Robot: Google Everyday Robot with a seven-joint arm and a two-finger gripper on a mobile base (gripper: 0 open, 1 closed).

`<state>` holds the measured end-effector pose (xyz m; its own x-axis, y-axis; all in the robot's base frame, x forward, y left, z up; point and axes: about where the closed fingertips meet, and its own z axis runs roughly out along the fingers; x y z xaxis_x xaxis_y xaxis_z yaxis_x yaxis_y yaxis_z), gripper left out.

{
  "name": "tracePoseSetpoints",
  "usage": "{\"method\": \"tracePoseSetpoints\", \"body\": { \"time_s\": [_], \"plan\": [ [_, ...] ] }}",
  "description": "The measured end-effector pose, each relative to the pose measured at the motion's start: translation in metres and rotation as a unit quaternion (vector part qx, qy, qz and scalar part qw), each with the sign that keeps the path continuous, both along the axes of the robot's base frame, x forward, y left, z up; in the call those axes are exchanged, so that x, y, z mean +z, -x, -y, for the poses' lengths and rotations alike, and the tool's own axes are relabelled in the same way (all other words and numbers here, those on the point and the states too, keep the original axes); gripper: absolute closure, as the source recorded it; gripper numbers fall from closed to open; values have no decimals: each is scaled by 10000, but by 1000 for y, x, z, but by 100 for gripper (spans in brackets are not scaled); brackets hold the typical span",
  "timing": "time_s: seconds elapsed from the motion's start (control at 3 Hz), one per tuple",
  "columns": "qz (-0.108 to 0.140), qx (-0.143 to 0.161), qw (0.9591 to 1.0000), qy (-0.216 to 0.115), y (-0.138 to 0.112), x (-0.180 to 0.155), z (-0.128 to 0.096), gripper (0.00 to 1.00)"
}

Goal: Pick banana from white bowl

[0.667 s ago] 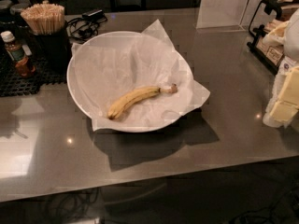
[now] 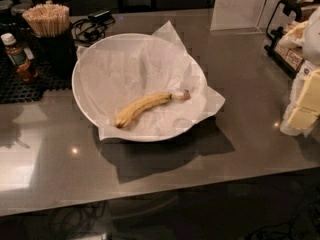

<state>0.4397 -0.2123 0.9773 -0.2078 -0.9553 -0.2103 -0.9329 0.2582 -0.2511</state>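
1. You have the banana (image 2: 145, 106) lying flat inside the white bowl (image 2: 76, 86), on the crinkled paper liner (image 2: 167, 36), in the half of the bowl nearer the camera.
2. Its long axis runs on a diagonal: the blunt end sits low and to the left of the frame, near the front rim, and the dark stem end points up and to the right, towards the middle-right of the bowl.
3. The curve bows upward in the frame, with the hollow side facing the front edge of the counter (image 2: 240, 84).
4. The bowl stands on the grey counter, left of centre, with paper corners spilling over its back and right rims.
5. Your gripper (image 2: 304, 106) is at the far right edge of the frame, above the counter and well apart from the bowl and the banana. It holds nothing you can see, and you cannot tell whether it is open or closed.
6. Behind the bowl to the left stand a dark cup of what look like wooden stir sticks (image 2: 47, 19) and a small brown bottle (image 2: 15, 51) on a black mat (image 2: 20, 86).
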Motion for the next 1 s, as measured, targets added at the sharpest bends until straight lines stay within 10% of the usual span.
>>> {"method": "tracePoseSetpoints", "body": {
  "time_s": [0.67,1.0],
  "plan": [
    [-55,1006,9948,181,-8,-7,-80,0],
    [-55,1006,9948,181,-8,-7,-80,0]
  ]
}}
